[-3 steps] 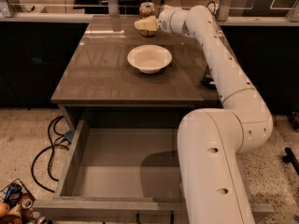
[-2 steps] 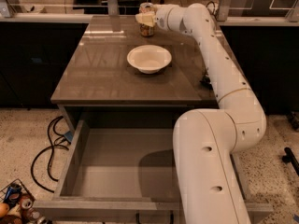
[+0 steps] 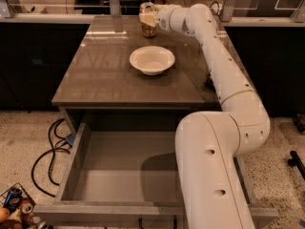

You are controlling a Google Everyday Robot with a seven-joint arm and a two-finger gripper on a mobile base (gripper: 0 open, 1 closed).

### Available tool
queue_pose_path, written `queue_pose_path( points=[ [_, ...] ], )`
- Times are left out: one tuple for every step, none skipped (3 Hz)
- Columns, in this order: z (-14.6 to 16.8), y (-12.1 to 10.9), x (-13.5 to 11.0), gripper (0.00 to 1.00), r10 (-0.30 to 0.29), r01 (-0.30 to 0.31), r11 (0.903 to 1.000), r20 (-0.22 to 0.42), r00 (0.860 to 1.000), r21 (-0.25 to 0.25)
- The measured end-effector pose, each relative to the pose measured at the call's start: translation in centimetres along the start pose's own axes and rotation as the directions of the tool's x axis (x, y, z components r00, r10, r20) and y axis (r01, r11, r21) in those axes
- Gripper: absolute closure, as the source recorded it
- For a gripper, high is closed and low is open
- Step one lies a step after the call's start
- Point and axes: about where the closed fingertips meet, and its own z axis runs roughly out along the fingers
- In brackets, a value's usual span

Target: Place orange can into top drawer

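The orange can [image 3: 148, 28] stands upright near the far edge of the table [image 3: 105, 82], behind a white bowl. My gripper [image 3: 148, 18] is at the can's upper part, reaching in from the right, and its cream-coloured end overlaps the can. The can's base rests on the table. The top drawer [image 3: 72, 165] is pulled fully open below the table's front edge, and the part of its inside that shows is empty. Its dark handle [image 3: 157, 221] shows at the bottom edge. My arm's large lower link [image 3: 214, 175] covers the drawer's right part.
A white bowl [image 3: 152, 59] sits mid-table between the can and the drawer. Black cables [image 3: 47, 151] lie on the floor left of the drawer. A wire basket with cans [image 3: 16, 209] is at the bottom left. Dark counters run behind the table.
My gripper was already at the can and has moved only a little. The can has shifted slightly left; the bowl and drawer have not moved.
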Motion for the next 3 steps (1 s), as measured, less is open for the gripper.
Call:
queue_pose_path(
  points=[
    [0.3, 0.3, 0.1, 1.0, 0.002, -0.002, 1.0, -0.001, 1.0, -0.005],
    [0.3, 0.3, 0.1, 1.0, 0.002, -0.002, 1.0, -0.001, 1.0, -0.005],
    [-1.9, -0.3, -2.1, 1.0, -0.009, 0.009, 0.9999, 0.034, 0.999, -0.012]
  ],
)
